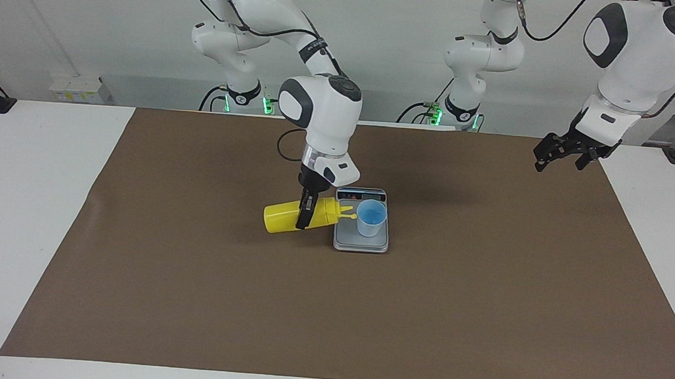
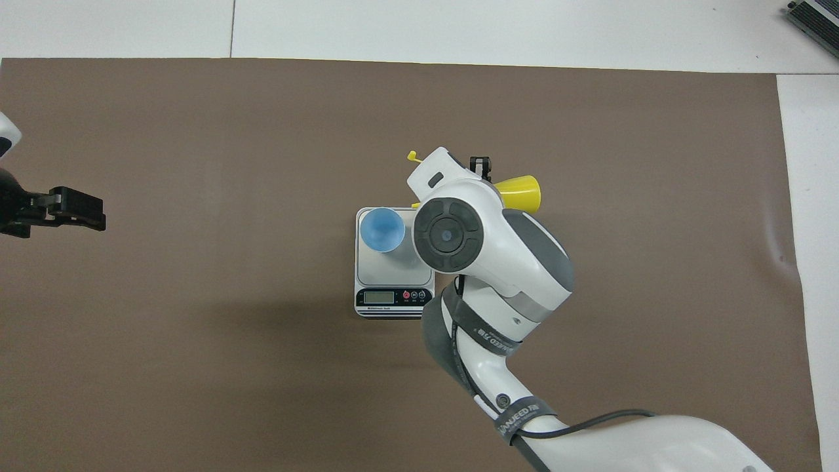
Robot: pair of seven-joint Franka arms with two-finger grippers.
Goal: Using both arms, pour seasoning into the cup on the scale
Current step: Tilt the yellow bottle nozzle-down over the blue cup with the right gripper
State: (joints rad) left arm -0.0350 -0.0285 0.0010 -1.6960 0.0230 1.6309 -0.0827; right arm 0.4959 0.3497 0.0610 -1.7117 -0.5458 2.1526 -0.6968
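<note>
The yellow seasoning bottle (image 1: 282, 218) is tipped on its side, about level, in the air. My right gripper (image 1: 305, 215) is shut on its middle from above. Its nozzle and tethered cap (image 1: 350, 216) point at the rim of the light-blue cup (image 1: 370, 218), which stands upright on the silver-grey scale (image 1: 360, 242). In the overhead view the right arm's wrist hides most of the bottle; only its base (image 2: 519, 194) and cap strap (image 2: 414, 156) show, beside the cup (image 2: 382, 229) on the scale (image 2: 393, 270). My left gripper (image 1: 563, 156) is open and empty, raised over the mat's edge at the left arm's end, where that arm waits.
A brown mat (image 1: 329, 318) covers the white table (image 1: 21, 193). The scale's display (image 2: 379, 297) is at its end nearer the robots. The left gripper also shows in the overhead view (image 2: 72, 211).
</note>
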